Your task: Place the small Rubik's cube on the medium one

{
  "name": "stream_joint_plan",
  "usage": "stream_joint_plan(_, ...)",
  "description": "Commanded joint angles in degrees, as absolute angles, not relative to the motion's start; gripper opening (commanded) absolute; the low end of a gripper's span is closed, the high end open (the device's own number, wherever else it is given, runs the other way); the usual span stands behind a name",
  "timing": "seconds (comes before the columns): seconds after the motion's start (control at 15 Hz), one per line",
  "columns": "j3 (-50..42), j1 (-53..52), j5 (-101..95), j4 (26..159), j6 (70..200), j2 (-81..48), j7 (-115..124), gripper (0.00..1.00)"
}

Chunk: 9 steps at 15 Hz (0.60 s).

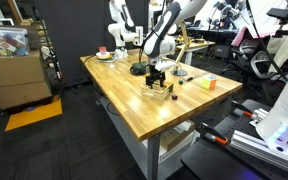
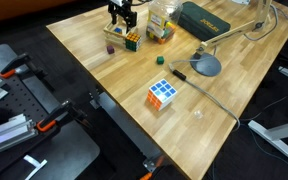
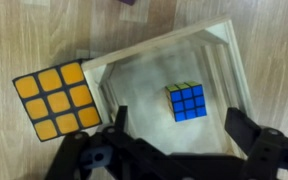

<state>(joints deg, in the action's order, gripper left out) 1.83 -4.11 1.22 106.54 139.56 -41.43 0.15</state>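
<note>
Inside the wooden tray [image 3: 224, 45], on its pale floor, lies your small Rubik's cube [image 3: 186, 101], blue face up. There is one of its kind, and it is not on the medium one. You also have one medium Rubik's cube [image 3: 59, 100], orange face up, on the surface [image 2: 104, 85] just outside the tray's wall; whether it touches that wall you cannot tell. A third, bigger cube [image 2: 162, 95] sits alone, well apart from both, so that makes three cubes, one of each size. Two little blocks, a purple block [image 2: 110, 47] and a green block [image 2: 160, 59], lie on the wood as well. Your hand [image 3: 174, 118] hangs above the tray pointing straight down, its two fingers spread wide on either side of the small cube, clear of it and gripping nothing. Your arm [image 1: 164, 35] bends down to the tray from the near side of the surface
</note>
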Motion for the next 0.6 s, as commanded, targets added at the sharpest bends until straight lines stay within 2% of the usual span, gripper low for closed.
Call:
stream_joint_plan(0.0, 1.55, -3.9, 0.47, 104.29, 136.2, -42.58, 0.37, 1.0)
stream_joint_plan(0.53, 2.05, -3.56, 0.79, 102.66, 133.76, -43.82, -0.55, 1.0)
